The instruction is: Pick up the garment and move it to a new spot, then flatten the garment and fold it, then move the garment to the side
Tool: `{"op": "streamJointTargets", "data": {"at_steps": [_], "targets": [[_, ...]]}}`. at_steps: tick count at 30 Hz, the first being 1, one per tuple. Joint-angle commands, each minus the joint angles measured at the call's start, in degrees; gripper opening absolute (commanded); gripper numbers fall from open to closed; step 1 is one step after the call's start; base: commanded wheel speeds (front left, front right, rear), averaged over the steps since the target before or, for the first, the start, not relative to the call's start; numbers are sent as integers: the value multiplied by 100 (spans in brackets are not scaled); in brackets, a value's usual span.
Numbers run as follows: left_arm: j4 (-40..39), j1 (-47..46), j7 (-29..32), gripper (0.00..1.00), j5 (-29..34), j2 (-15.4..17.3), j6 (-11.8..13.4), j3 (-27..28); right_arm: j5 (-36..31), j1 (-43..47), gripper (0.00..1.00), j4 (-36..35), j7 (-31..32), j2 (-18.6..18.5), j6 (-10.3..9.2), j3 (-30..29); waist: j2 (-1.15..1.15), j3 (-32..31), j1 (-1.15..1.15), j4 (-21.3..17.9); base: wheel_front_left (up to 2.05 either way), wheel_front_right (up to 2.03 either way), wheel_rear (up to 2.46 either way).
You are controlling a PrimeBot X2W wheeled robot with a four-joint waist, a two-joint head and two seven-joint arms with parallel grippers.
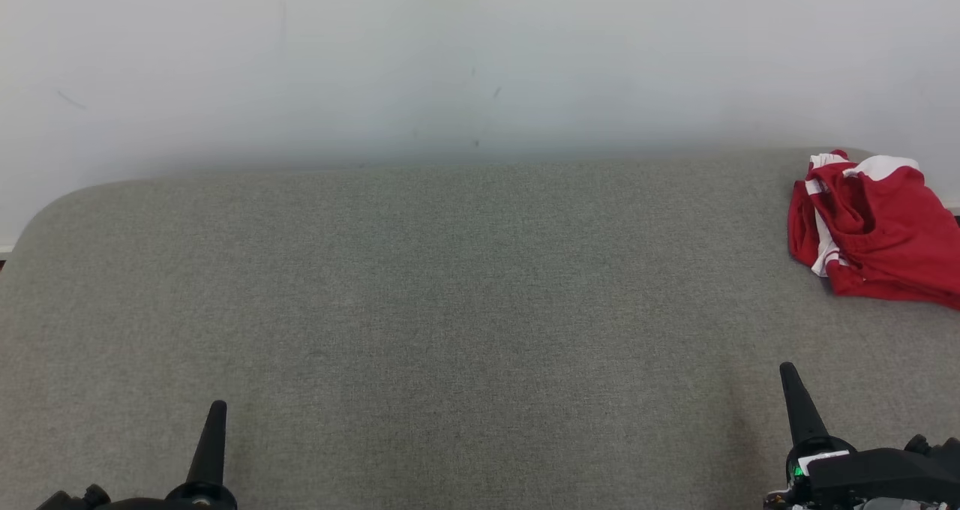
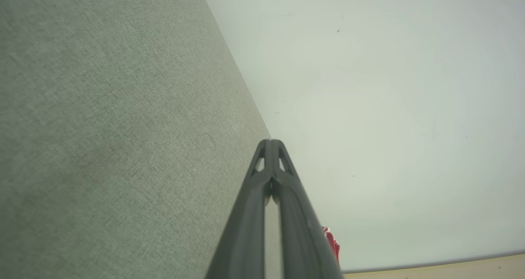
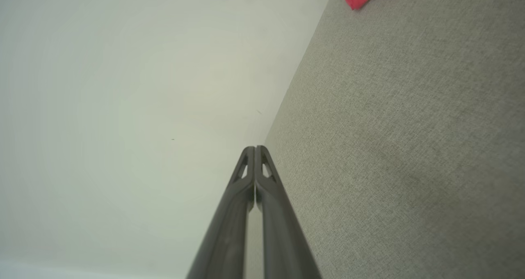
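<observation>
We see the crumpled red and white garment (image 1: 874, 229) at the far right of the grey bench (image 1: 465, 292), close to the pale wall (image 1: 450, 60). Our right claw (image 1: 787, 369) is nearer us and slightly to the garment's left, fingers pressed together, holding nothing and well short of it. Our left claw (image 1: 218, 406), also closed and empty, is over the bench's left side, well apart from the garment.

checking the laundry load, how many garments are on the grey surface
1: a crumpled red and white garment at the far right of the grey surface, cut by the head view's edge; more could lie beyond it.
</observation>
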Motion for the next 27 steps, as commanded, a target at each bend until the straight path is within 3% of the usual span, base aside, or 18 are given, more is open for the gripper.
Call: {"op": "streamJointTargets", "data": {"at_steps": [1, 27], "targets": [[-11, -137, 46, 0, -146, 28, -28, 18, 146, -80, 0, -20, 43, 11, -7, -32, 0, 2, 0, -2, 0, 0, 0], [113, -335, 369, 0, -1419, 31, -63, 55, 1310, -248, 0, 77, 329, 74, -10, -199, 0, 36, -1, -41, 0, 0, 0]]}}
